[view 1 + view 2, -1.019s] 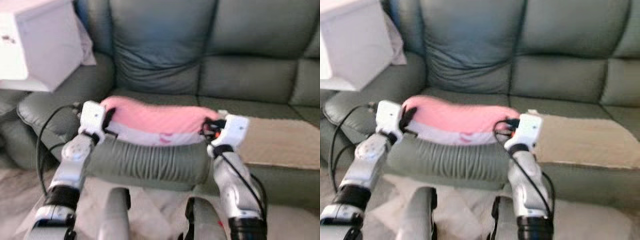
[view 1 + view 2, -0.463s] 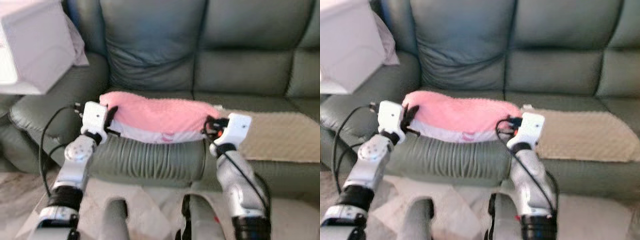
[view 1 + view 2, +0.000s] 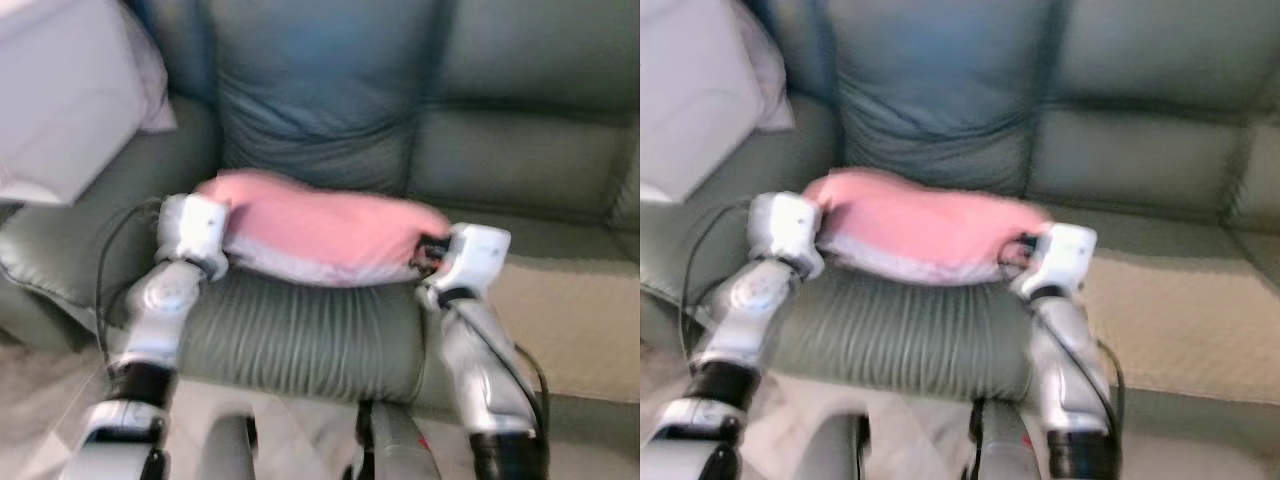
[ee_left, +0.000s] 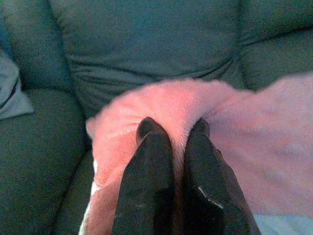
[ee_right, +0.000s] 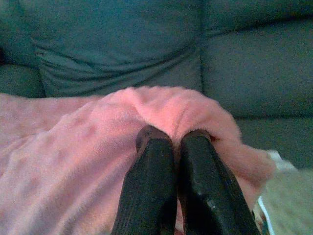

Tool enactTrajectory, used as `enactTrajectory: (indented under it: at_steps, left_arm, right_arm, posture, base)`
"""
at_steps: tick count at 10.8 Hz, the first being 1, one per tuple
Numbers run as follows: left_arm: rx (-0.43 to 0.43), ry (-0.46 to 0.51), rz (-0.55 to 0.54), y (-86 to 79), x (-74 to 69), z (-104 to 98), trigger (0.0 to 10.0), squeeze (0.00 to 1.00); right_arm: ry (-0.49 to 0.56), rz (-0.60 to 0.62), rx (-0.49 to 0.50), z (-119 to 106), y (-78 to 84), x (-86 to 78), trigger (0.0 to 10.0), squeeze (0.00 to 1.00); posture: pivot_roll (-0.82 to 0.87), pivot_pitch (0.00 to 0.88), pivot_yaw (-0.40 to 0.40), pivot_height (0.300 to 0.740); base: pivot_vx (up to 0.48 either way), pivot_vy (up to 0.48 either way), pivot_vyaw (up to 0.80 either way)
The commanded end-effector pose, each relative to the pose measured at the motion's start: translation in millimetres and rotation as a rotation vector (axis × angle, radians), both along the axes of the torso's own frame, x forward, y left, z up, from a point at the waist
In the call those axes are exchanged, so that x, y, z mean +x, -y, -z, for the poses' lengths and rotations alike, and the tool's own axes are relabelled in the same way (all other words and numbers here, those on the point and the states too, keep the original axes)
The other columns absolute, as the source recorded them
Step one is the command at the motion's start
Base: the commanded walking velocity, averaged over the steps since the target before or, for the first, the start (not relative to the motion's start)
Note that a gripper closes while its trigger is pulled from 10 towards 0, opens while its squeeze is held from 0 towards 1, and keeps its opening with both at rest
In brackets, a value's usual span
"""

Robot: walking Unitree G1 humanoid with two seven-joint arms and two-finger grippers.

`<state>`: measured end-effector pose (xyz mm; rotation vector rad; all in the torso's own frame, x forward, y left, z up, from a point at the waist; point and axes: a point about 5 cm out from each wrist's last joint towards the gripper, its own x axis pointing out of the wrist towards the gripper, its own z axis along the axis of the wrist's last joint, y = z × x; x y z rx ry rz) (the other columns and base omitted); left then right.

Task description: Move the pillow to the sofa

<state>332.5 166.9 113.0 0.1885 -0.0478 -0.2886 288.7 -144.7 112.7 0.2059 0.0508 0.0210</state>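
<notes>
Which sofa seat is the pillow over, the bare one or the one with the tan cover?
The bare seat, the ribbed green one nearest the sofa's arm. The pink pillow is over it, beside the tan cover.

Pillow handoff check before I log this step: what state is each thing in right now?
Pillow: held at both ends, over the sofa seat; contact unclear.
Left gripper: shut on the pillow's end.
Right gripper: shut on the other end.
Sofa: seat bare below the pillow.
Beige mat: lying flat on the next seat.

Fuzzy pink plush pillow (image 3: 325, 222) against smooth, faintly glossy grey-green leather sofa (image 3: 320, 90); nubby matt beige cloth throw (image 3: 1185, 320); silver metal-look arms.
</notes>
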Motion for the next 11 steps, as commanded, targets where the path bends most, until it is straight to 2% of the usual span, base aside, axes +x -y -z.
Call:
enactTrajectory:
  at_steps: [1,4,6,7,9,11]
  left_arm:
    - [0.008,0.001,-0.031,-12.4,-1.7,0.1,10.0,0.00]
    - [0.036,0.007,-0.058,-18.2,2.7,-1.4,10.0,0.00]
    - [0.095,-0.006,-0.075,-21.8,10.5,0.5,10.0,0.00]
    - [0.101,-0.017,-0.057,-19.8,12.8,2.2,10.0,0.00]
    - [0.144,-0.079,-0.014,-14.1,17.7,10.8,10.0,0.00]
    - [0.206,-0.141,-0.035,-19.8,21.3,18.1,10.0,0.00]
  right_arm:
    - [-0.002,-0.020,0.015,1.6,-6.0,-2.0,10.0,0.00]
    - [-0.013,-0.024,0.022,4.2,-6.2,-2.9,10.0,0.00]
    - [-0.059,-0.015,0.049,9.9,-8.1,-1.8,10.0,0.00]
    - [-0.077,-0.021,0.034,9.9,-7.5,1.3,10.0,0.00]
    - [-0.177,-0.030,0.009,21.6,0.9,13.8,10.0,0.00]
    - [-0.196,-0.046,-0.015,22.3,0.1,27.2,10.0,0.00]
  posture:
    - [-0.01,0.000,-0.014,0.627]
    - [-0.01,0.000,-0.012,0.627]
    - [-0.01,0.000,-0.012,0.627]
    - [-0.02,0.000,-0.009,0.627]
    - [-0.02,0.018,-0.002,0.627]
    - [-0.03,0.070,-0.006,0.627]
  base:
    - [0.000,0.000,0.00]
    - [0.000,0.000,0.00]
    - [0.000,0.000,0.00]
    - [0.000,0.000,0.00]
    - [0.000,0.000,0.00]
    - [0.000,0.000,0.00]
